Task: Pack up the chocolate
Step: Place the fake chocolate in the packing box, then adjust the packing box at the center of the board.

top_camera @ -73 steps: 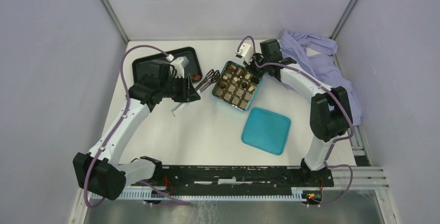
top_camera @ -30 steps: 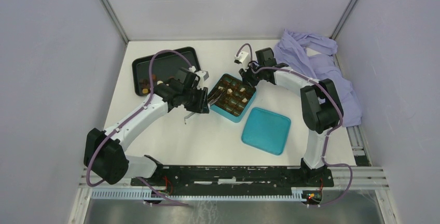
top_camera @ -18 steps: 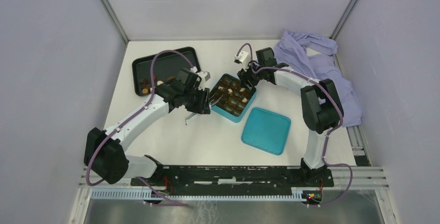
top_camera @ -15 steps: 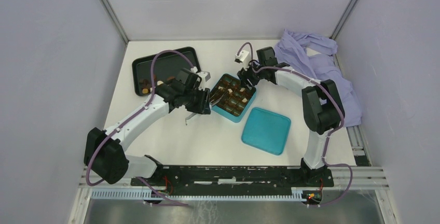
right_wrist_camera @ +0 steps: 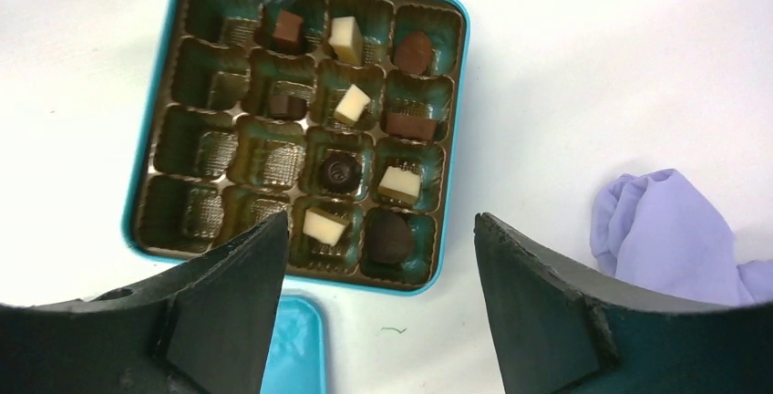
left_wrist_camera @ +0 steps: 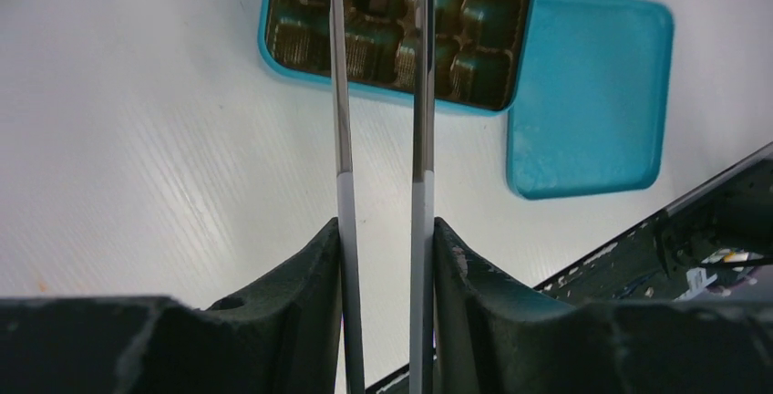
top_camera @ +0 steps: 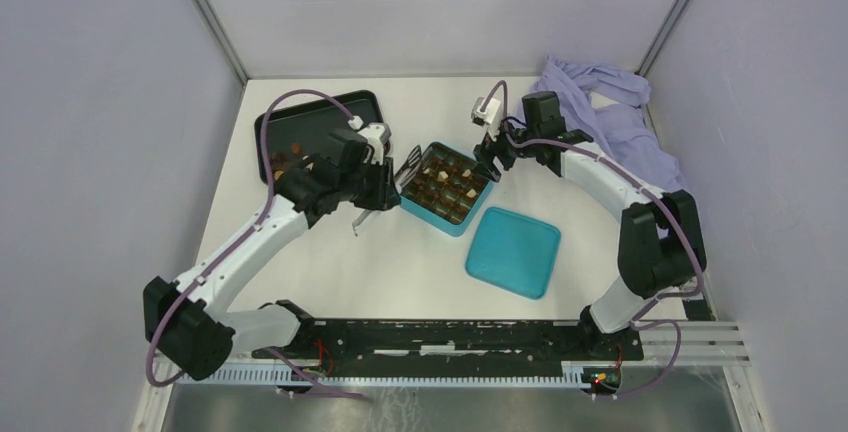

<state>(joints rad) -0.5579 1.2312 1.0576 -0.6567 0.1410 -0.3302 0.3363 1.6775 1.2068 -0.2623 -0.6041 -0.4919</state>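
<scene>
The chocolate (right_wrist_camera: pixel 352 102) is partly packed in the teal box (right_wrist_camera: pixel 144 166). About ten dark, tan and cream pieces sit in cells, while the row along the box's near edge, toward the arm bases, is bare. More loose pieces (top_camera: pixel 283 160) lie on the black tray (top_camera: pixel 330 98), off the box's left side, so the left arm is the nearer one. The left gripper (left_wrist_camera: pixel 383 230) is pinched narrow on metal tongs (left_wrist_camera: pixel 339 93). Their long blades reach over the box's left edge, and the tips, just above a brown piece (right_wrist_camera: pixel 290 29), look empty. The right gripper (right_wrist_camera: pixel 381 230) hangs over the box, spread wide and holding nothing.
</scene>
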